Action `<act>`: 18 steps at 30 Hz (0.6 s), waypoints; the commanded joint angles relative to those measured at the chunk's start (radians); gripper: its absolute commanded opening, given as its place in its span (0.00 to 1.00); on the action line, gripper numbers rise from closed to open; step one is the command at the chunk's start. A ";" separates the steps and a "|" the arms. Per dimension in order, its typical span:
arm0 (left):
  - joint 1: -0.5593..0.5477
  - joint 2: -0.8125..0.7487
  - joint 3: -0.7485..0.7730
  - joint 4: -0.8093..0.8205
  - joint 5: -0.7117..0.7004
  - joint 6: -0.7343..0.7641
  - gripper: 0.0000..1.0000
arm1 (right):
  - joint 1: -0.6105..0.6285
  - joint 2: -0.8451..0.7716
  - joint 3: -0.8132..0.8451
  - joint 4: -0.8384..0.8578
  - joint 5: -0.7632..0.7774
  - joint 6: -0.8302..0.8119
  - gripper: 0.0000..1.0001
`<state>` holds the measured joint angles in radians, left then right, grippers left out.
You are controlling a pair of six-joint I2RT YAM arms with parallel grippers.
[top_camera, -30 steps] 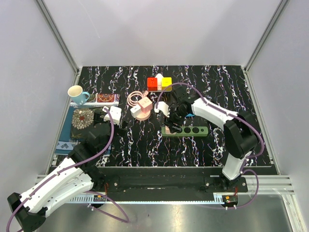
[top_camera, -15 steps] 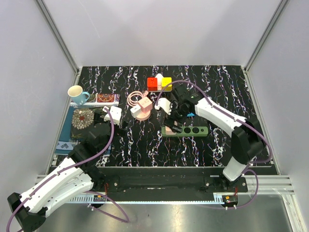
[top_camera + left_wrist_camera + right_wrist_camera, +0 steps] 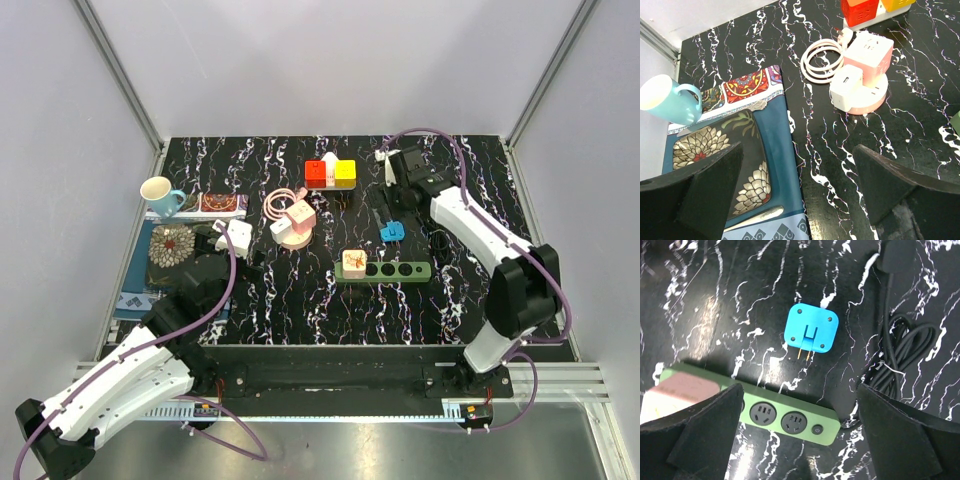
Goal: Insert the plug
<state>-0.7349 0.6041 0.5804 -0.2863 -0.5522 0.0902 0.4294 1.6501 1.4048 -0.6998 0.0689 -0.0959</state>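
A green power strip [image 3: 395,271] [image 3: 777,407] lies in the middle of the black marble table. A pink and white plug [image 3: 353,261] [image 3: 682,390] sits in its left end socket, with nothing holding it. Just behind the strip a blue plug [image 3: 391,232] [image 3: 812,329] lies flat, prongs pointing at the strip. My right gripper [image 3: 388,200] [image 3: 800,435] hangs open and empty, high above the blue plug. My left gripper [image 3: 222,243] [image 3: 797,195] is open and empty over the edge of the blue mat at the left.
A pink round socket tower with a white adapter and coiled cable [image 3: 292,225] [image 3: 862,80] stands left of centre. Red and yellow blocks [image 3: 330,172] sit at the back. A teal cup [image 3: 160,193] and patterned plate [image 3: 172,243] rest at the left. Black cable [image 3: 905,345] lies right of the strip.
My right gripper opened, let go of the pink and white plug in the strip's left socket, and drew up and back towards the rear right. The left arm has not moved.
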 commanded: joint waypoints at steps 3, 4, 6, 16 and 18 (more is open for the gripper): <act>0.006 -0.006 -0.002 0.049 0.012 0.002 0.99 | 0.000 0.141 0.115 0.000 0.094 0.235 1.00; 0.006 -0.006 -0.002 0.049 0.012 0.003 0.99 | -0.004 0.158 0.131 -0.006 0.091 0.248 1.00; 0.005 -0.006 -0.004 0.047 0.012 0.003 0.99 | -0.011 0.206 0.167 -0.021 0.106 0.289 1.00; 0.008 0.011 -0.007 0.049 0.008 0.005 0.99 | -0.081 0.436 0.362 -0.164 0.063 0.343 0.95; 0.008 0.020 -0.007 0.047 0.009 0.006 0.99 | -0.093 0.479 0.393 -0.187 0.031 0.343 0.93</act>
<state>-0.7330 0.6090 0.5789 -0.2859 -0.5526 0.0898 0.3462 2.0792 1.7195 -0.8104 0.1371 0.2214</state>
